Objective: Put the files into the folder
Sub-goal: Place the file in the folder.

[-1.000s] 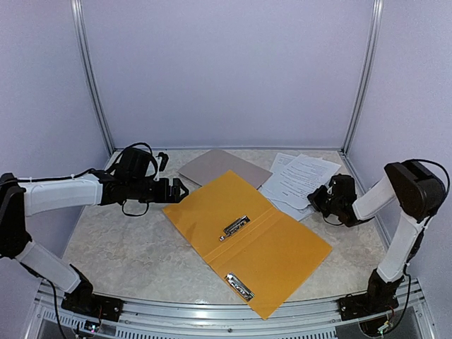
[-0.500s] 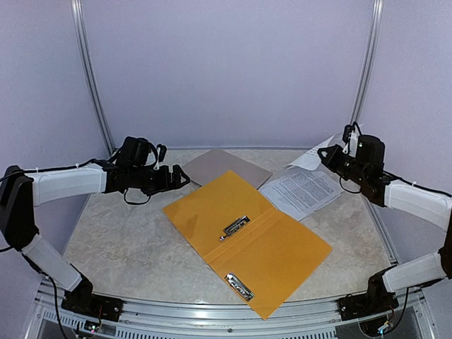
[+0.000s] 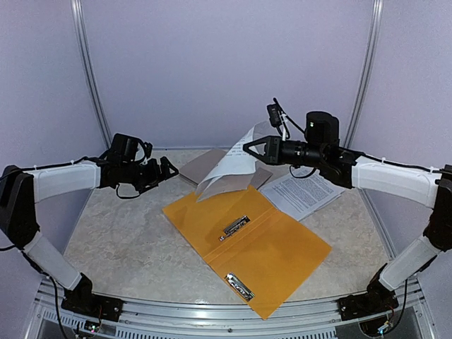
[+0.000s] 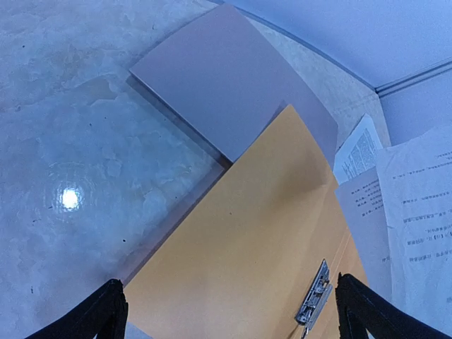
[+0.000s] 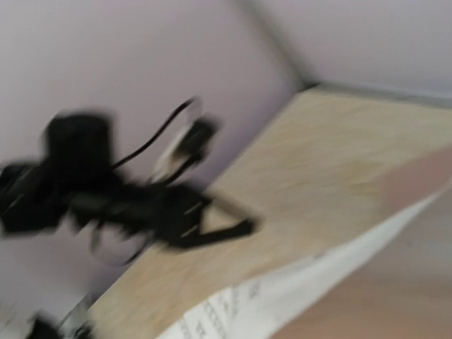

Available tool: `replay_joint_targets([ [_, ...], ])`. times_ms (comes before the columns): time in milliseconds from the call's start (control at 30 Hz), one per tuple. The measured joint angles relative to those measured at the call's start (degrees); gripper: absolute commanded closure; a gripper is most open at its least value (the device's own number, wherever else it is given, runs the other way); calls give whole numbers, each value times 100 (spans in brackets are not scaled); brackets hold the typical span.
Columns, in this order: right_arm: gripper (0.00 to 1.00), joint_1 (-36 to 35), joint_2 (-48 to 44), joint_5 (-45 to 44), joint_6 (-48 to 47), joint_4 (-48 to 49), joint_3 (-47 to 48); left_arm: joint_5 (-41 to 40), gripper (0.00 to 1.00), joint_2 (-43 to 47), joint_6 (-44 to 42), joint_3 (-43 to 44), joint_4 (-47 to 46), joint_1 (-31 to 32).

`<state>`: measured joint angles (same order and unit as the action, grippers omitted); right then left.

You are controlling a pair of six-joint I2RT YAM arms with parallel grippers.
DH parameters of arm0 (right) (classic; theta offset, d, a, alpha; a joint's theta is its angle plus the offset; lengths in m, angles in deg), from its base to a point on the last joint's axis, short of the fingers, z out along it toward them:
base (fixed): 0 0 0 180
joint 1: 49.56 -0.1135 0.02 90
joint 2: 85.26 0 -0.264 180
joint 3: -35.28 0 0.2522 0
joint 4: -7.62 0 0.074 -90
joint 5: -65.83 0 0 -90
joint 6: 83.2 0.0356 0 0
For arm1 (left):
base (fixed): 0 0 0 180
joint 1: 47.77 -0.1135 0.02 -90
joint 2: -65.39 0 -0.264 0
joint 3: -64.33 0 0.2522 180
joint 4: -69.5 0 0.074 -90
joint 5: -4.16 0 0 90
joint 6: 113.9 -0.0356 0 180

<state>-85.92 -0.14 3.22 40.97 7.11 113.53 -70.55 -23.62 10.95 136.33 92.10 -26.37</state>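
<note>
The orange folder [image 3: 247, 233] lies open on the table, with two metal clips on its inner face. My right gripper [image 3: 253, 147] is raised over the folder's far corner and is shut on at least two white printed sheets [image 3: 224, 168], which hang curled below it. The other files [image 3: 305, 191] lie on the table to the folder's right. My left gripper [image 3: 168, 169] is open and empty just off the folder's left corner. In the left wrist view the folder [image 4: 247, 233] spans the gap between my open fingers [image 4: 106, 314], with sheets [image 4: 417, 212] at the right. The right wrist view is blurred and shows a sheet edge [image 5: 282, 296].
A grey-brown clipboard [image 3: 200, 167] lies behind the folder, partly hidden by the hanging sheets; it also shows in the left wrist view [image 4: 226, 99]. Purple walls with metal posts close in the back and both sides. A metal rail [image 3: 212, 318] runs along the near edge.
My right gripper has lifted at least two sheets off the pile and swung them up and left, to above the folder's far corner. My left gripper has drawn back slightly to the left.
</note>
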Motion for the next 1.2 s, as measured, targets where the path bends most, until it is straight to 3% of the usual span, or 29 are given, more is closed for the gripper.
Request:
replay_joint_targets([
  [133, 100, -490, 190, 404, -175, -50, 131, -378, 1, 446, 28, -166, 28, -81],
  [267, 100, -675, 192, 625, -103, 42, -332, -702, 1, 802, 26, -260, 39, -87],
  [433, 100, -669, 61, 348, 175, -190, -1390, -778, 1, 791, 35, -271, 42, -87],
  [533, 100, -664, 90, 138, 345, -549, -1554, -627, 1, 601, 118, -271, 37, -87],
  [933, 100, -715, 949, -219, 732, -839, -1279, 1062, 1, -334, 1246, -931, -601, -339],
  [1200, 100, -1012, 1759, -243, 743, -820, -151, 1137, 1, -186, 1438, -1239, -498, -520],
])
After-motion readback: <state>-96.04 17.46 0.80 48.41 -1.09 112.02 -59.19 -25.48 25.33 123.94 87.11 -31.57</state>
